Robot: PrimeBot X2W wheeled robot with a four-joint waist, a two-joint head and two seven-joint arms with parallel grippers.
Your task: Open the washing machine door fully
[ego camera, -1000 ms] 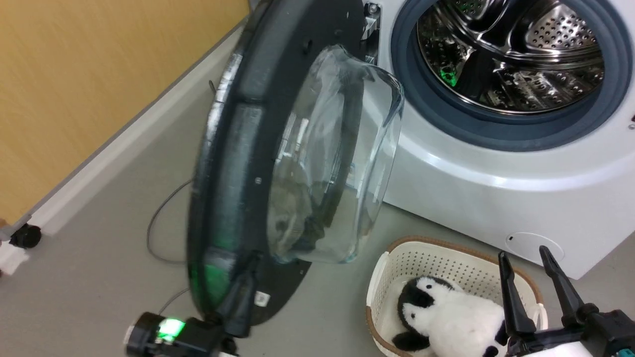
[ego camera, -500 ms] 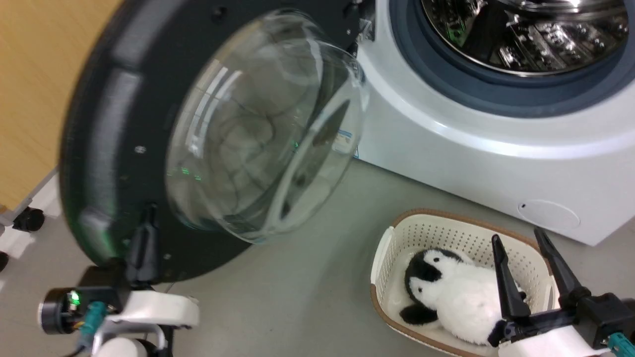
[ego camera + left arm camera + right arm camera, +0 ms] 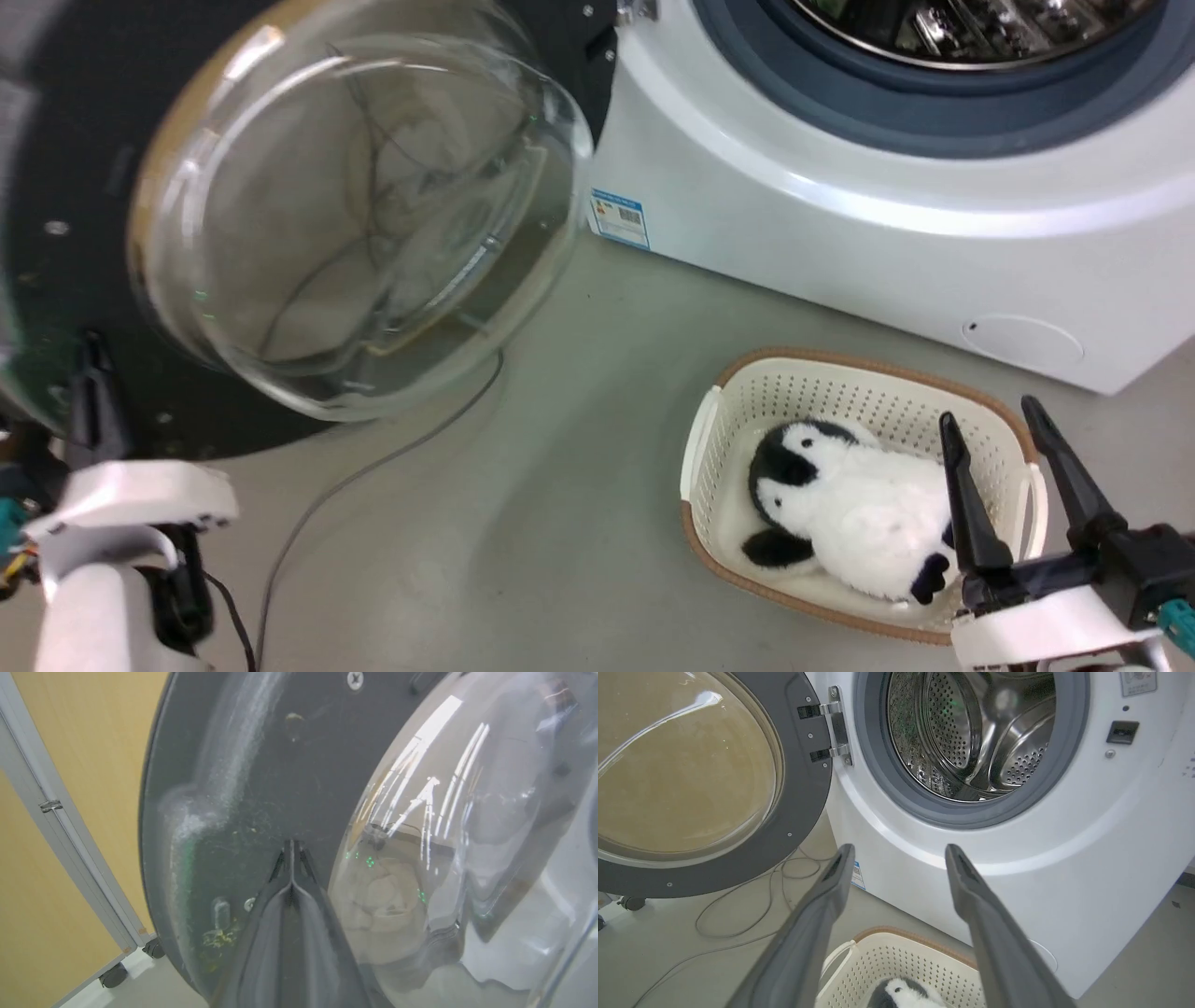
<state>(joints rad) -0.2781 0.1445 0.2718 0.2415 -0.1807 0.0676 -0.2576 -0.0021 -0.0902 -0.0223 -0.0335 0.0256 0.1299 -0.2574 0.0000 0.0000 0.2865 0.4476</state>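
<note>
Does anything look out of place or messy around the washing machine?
Nothing looks broken. A loose grey cable trails across the floor under the open washing machine door, and the door's black inner rim carries dusty smears and yellowish specks.

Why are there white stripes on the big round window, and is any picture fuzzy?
Left wrist view: bright light glares as white streaks on the door glass. Head view: the door's black rim looks smeared and blurry. Right wrist view: sharp, with the steel drum shining.
</note>
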